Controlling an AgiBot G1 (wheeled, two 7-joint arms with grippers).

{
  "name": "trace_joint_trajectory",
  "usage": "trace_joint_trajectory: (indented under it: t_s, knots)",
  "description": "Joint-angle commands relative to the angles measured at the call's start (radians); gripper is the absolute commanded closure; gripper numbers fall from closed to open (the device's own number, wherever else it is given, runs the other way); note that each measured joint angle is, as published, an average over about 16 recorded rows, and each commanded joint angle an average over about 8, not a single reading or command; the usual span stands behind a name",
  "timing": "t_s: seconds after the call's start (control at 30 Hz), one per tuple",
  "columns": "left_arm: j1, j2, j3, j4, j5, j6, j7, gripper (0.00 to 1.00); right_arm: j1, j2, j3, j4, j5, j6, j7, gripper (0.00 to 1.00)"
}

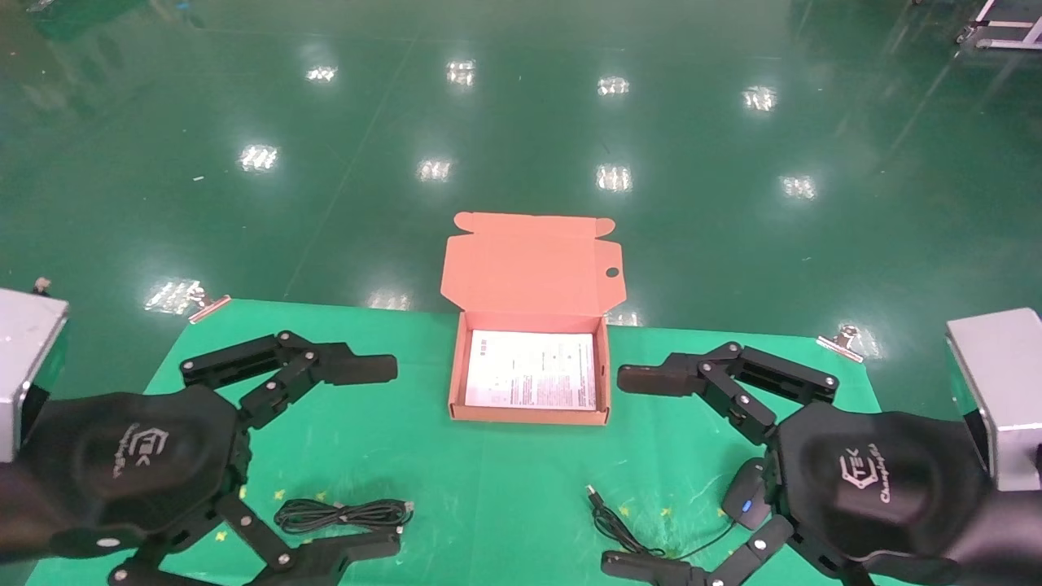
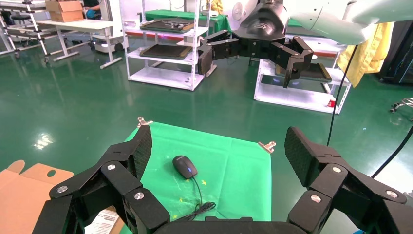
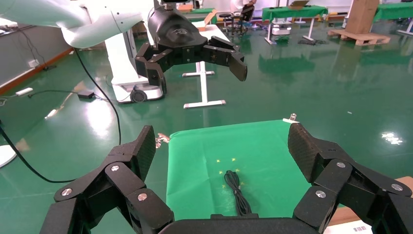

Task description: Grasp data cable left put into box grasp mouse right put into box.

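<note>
Right hand [image 3: 221,161] spread wide, data cable [image 3: 236,194] on green cloth [image 3: 253,146]

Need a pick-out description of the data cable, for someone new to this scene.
Start at the open orange box in the middle of the green mat. The data cable lies on the robot's left near corner, by the left gripper. It is a loose looped black bundle, with no mouse attached.
</note>
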Motion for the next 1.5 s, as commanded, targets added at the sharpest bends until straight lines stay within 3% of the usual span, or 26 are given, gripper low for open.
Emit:
trace_joint_trajectory:
  t_s: [0.03,0.63,0.8,1.07,1.33,1.5]
  knots:
    - [0.000,0.000,0.000,0.000,0.000,0.000,0.000,0.00,0.000,0.000,0.000,0.000,0.000,0.000,0.000,0.00]
    - [-0.001,0.001,0.001,-0.002,0.002,0.002,0.001,0.00,0.001,0.000,-0.001,-0.001,-0.004,0.001,0.000,0.00]
    - [-0.016,0.004,0.021,-0.010,0.035,0.011,-0.007,0.00,0.019,0.007,-0.013,0.010,-0.047,-0.003,-0.009,0.00]
    - [-0.109,0.020,0.122,-0.026,0.223,0.047,-0.054,0.00,0.146,0.010,-0.099,0.056,-0.300,-0.044,-0.097,0.00]
    - [-0.261,0.080,0.297,-0.026,0.485,0.081,-0.088,0.00,0.307,-0.032,-0.293,0.075,-0.633,-0.065,-0.292,0.00]
    - [-0.340,0.131,0.417,-0.028,0.663,0.075,-0.074,0.00,0.340,-0.054,-0.394,0.076,-0.742,-0.055,-0.368,0.00]
